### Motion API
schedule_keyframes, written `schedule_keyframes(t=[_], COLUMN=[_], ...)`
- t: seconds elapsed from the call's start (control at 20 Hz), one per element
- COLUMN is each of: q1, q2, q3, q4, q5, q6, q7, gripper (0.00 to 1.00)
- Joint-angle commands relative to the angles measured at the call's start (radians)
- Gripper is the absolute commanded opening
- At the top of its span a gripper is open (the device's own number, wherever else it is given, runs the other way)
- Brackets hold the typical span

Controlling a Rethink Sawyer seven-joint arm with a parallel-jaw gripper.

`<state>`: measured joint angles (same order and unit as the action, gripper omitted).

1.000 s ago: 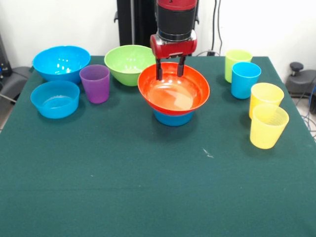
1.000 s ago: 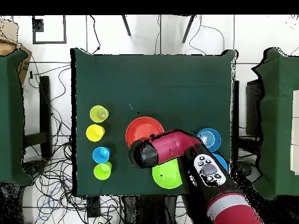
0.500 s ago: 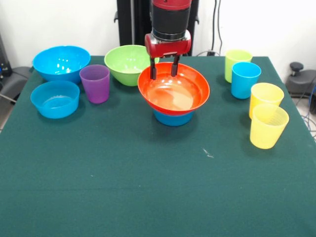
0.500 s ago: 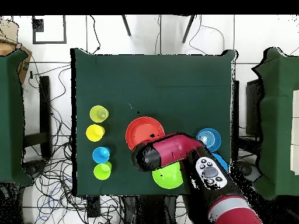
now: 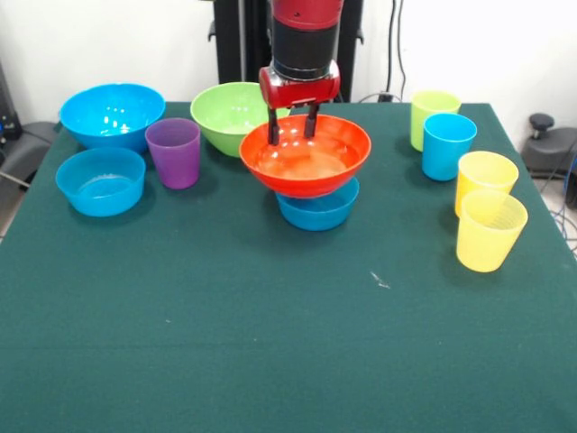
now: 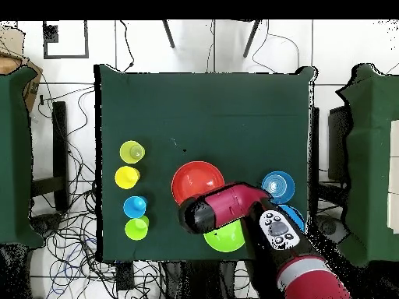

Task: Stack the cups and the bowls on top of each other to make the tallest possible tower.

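At table centre, front view: wide orange glossy plastic bowl (image 5: pixel 306 165), with the red and black gripper (image 5: pixel 290 124) open at its far side, both fingers inside the wall, not clamped on the rim. It is level, offset left over a small blue plastic bowl (image 5: pixel 319 207); whether the two touch cannot be told.

Handling, judged: light, stiff, thin-walled, slick; a rim pinch is the only ready hold, and the bowl may swing or slip from it.

Far left: large blue plastic bowl (image 5: pixel 113 115); nearer, a second small blue bowl (image 5: pixel 100 180); right of these, translucent purple tapered plastic cup (image 5: pixel 174 152). Tumblers look light and slippery, best pinched at the lip wall.

Far centre, behind the gripper: lime green plastic bowl (image 5: pixel 232 116).

Right side: lime green cup (image 5: pixel 430 112), blue cup (image 5: pixel 447 145), two yellow cups (image 5: pixel 485 180) (image 5: pixel 489 230), upright, close together.

Support: dark green cloth-covered table (image 5: pixel 270 343).
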<state>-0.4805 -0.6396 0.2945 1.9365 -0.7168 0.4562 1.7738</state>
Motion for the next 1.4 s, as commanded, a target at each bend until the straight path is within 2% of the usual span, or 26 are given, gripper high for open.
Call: schedule_keyframes(t=[0.05,0.45,0.8,1.1,1.4], q1=[0.037,0.035,0.022,0.054,0.065], q2=[0.045,0.039,0.008,-0.016,-0.024], q3=[-0.015,-0.019,0.016,0.05,0.054], q4=[0.02,0.026,0.024,-0.019,-0.034], q5=[-0.072,-0.062,0.0,0.088,0.129], q6=[-0.045,-0.047,-0.017,0.035,0.027], q7=[0.03,0.028,0.025,0.057,0.056], gripper=[1.0,1.0,1.0,1.0,1.0])
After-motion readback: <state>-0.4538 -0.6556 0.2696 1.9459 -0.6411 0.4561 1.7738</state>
